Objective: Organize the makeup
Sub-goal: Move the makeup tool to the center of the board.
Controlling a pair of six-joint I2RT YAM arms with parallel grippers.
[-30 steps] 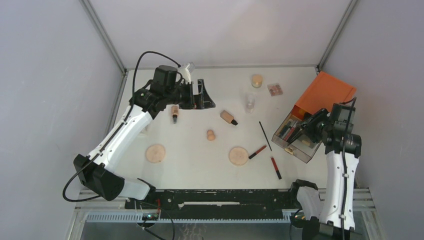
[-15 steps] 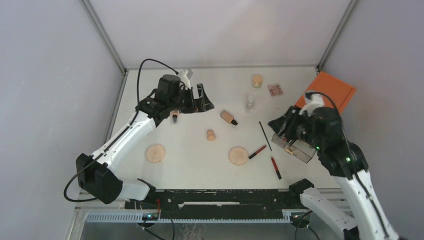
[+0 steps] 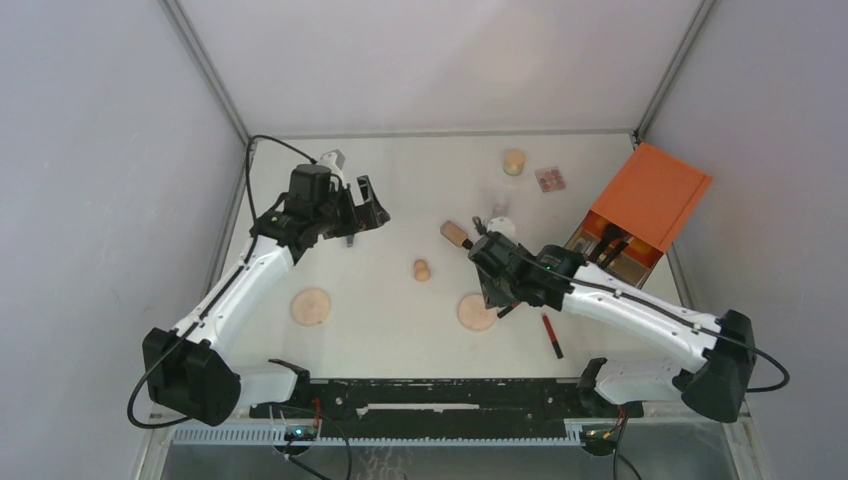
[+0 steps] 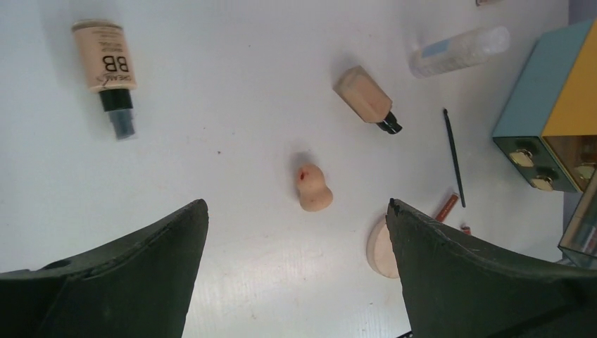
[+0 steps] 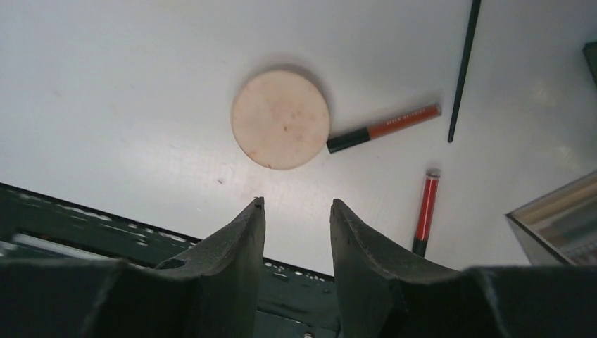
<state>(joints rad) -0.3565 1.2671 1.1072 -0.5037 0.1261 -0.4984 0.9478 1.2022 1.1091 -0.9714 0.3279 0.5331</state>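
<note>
The right end effector (image 5: 297, 204) has swung over a round beige disc and a red pencil (image 5: 384, 129) (image 5: 424, 211), narrowly parted; the left end effector (image 4: 296, 211) gapes wide.

Organizer box (image 3: 650, 195): orange top, clear drawers. It is located at the right edge of the white table (image 3: 380, 290), set at an angle, with the drawer fronts facing near-left. A black rail (image 3: 430, 395) runs along the near edge of the table. Grey walls (image 3: 100, 150) enclose the left, far and right sides. Metal posts (image 3: 205, 70) stand at both far corners.
</note>
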